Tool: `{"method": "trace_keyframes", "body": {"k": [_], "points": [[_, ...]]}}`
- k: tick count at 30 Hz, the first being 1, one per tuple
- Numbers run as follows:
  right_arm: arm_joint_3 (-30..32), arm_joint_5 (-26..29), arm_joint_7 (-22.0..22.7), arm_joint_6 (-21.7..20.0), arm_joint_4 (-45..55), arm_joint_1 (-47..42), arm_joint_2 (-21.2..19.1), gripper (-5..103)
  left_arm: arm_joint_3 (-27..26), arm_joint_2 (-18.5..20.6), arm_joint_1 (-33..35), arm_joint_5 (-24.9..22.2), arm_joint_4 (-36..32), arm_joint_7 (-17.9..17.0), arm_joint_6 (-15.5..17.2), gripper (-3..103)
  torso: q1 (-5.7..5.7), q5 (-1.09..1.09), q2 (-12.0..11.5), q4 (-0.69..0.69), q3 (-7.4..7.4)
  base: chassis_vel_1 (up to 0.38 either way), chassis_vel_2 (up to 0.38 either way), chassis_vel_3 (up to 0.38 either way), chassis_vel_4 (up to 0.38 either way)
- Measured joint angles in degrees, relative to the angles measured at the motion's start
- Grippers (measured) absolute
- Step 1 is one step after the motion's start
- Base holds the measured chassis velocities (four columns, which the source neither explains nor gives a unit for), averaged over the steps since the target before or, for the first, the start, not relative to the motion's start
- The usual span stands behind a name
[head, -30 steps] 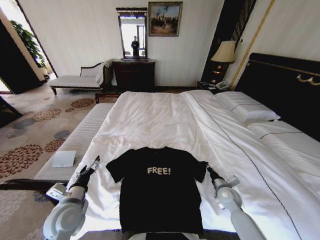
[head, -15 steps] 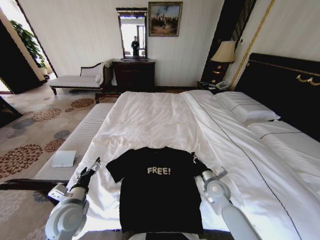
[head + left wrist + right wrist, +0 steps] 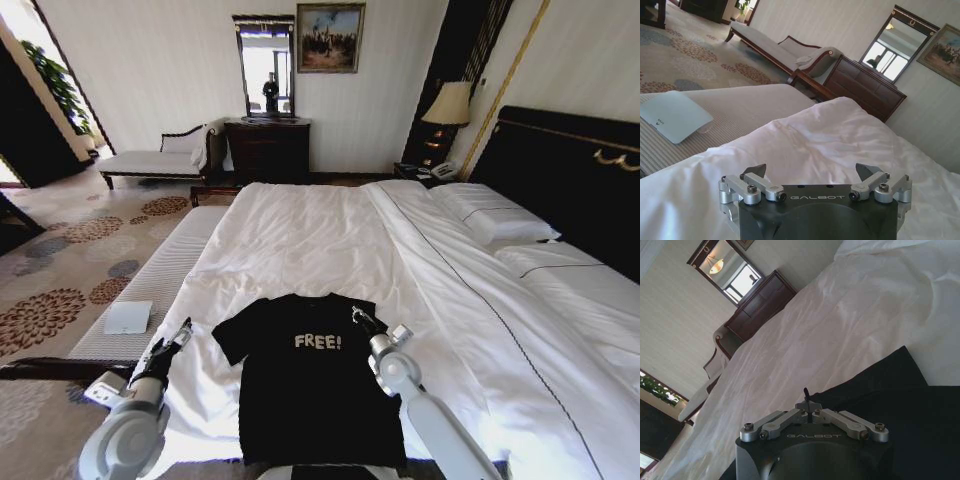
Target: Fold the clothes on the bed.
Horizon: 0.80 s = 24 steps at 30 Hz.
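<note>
Shirt: the black short-sleeved cotton T-shirt with white "FREE!" letters (image 3: 318, 385) lies front side up on the near end of the big white bed with the dark headboard (image 3: 330, 235).
Shirt's long line: it runs from the collar, on the far side, down to the hem close to the robot. Only the left sleeve points out to the side.
Right pincer: the right pincer (image 3: 362, 319) is over the shirt's right shoulder, just beside the letters. In the right wrist view the right pincer (image 3: 807, 399) has its fingers pressed together with black cloth at the tips. I think it has pinched the right sleeve and brought it in over the chest, because no right sleeve sticks out on that side.
Left pincer: the left pincer (image 3: 175, 338) is above the white bedding, near the shirt's left sleeve but apart from it. In the left wrist view the left pincer (image 3: 812, 175) has its fingers spread wide with nothing between them.
Which way to go: for the left pincer the shirt lies toward the robot's right. The right arm is the nearer one, since it is on the shirt.
How the shirt looks: mostly flat and smooth, with the left sleeve spread out.
</note>
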Motion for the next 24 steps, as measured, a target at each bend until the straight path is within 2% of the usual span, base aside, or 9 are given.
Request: {"method": "trace_keyframes", "body": {"k": [6,9,13,15,17,19,20,23,24], "points": [[-0.33,-1.72,-2.28,-0.04,0.53,-1.90,-0.43,5,0.94,-0.41,-0.23,1.03,0.74,-0.01,0.00,100,0.00,0.01,0.00,0.00,0.00,0.000,0.000,0.000,0.000],[-0.03,-2.99,-7.69,0.87,4.70,-6.01,-2.06,21,1.81,-0.93,-0.42,1.97,0.89,-0.02,0.00,100,0.00,0.01,0.00,-0.01,0.00,0.000,0.000,0.000,0.000],[0.75,-4.51,-13.03,3.89,7.86,-9.68,-2.96,32,2.58,-1.44,-0.49,2.88,0.97,-0.01,-0.04,100,-0.01,0.00,0.01,-0.02,-0.01,0.000,0.000,0.000,0.000],[1.74,-4.61,-13.47,5.24,8.77,-10.86,-2.66,37,2.93,-1.67,-0.48,3.30,0.99,-0.01,-0.10,100,-0.01,0.01,0.00,-0.02,-0.01,0.000,0.000,0.000,0.000],[3.51,-2.48,-9.77,5.62,9.34,-11.64,-1.76,49,3.13,-1.81,-0.39,3.54,1.01,0.00,-0.23,100,0.00,0.01,0.00,-0.01,-0.01,0.000,0.000,0.000,0.000],[5.02,-0.47,-5.60,5.23,9.37,-11.85,-1.31,54,3.16,-1.82,-0.34,3.58,1.03,0.00,-0.30,100,0.00,0.02,0.00,0.00,-0.01,0.000,0.000,0.000,0.000],[5.02,-0.47,-5.60,5.23,9.37,-11.85,-1.31,54,3.16,-1.82,-0.34,3.58,1.03,0.00,-0.30,100,0.00,0.02,0.00,0.00,-0.01,0.000,0.000,0.000,0.000],[7.38,3.31,1.52,3.76,9.58,-11.97,-1.10,70,3.15,-1.74,-0.27,3.57,1.08,0.01,-0.37,100,0.00,0.01,0.00,0.00,-0.01,0.000,0.000,0.000,0.000],[8.75,5.29,5.69,2.48,9.98,-12.06,-1.17,75,3.09,-1.65,-0.28,3.52,1.15,0.01,-0.40,100,0.00,0.01,0.00,0.00,-0.01,0.000,0.000,0.000,0.000]]}}
